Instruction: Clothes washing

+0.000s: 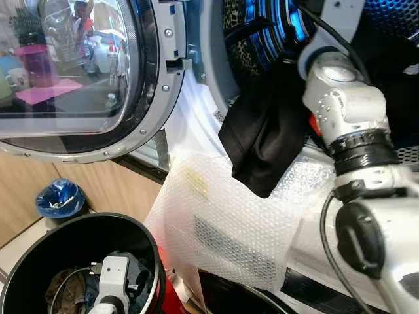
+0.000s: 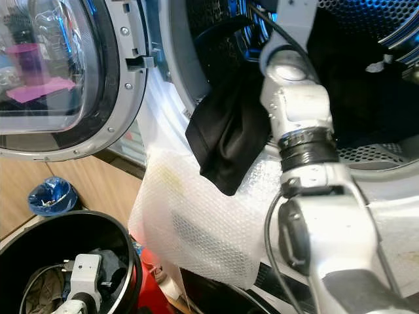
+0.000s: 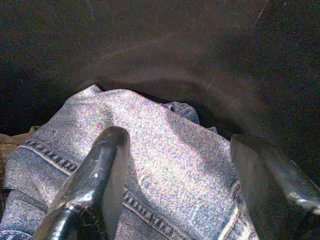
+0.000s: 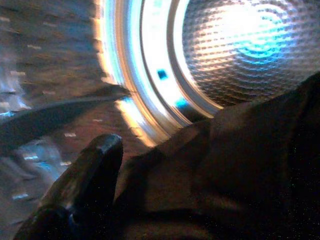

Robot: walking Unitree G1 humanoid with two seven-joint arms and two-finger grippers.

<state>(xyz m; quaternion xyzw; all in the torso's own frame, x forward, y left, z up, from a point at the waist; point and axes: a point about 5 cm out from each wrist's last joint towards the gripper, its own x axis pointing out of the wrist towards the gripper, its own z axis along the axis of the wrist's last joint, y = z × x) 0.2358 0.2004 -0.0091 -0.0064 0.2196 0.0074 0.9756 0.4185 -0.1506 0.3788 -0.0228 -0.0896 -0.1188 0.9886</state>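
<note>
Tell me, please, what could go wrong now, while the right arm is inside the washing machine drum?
The black garment hangs out over the drum's rim; it may slide down onto the bubble wrap, or catch in the open door later. Part of it lies against the right gripper's fingers inside the drum and might be dragged out when the arm withdraws.

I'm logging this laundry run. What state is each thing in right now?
Washer door: swung open.
Drum: lit, clothes inside.
Black garment: hanging out over the drum's rim.
Bubble wrap: draped down the washer's front.
Black bin: holding clothes.
Jeans: lying in the bin.
Left gripper: open, over the jeans.
Right gripper: inside the drum, against dark cloth.
</note>
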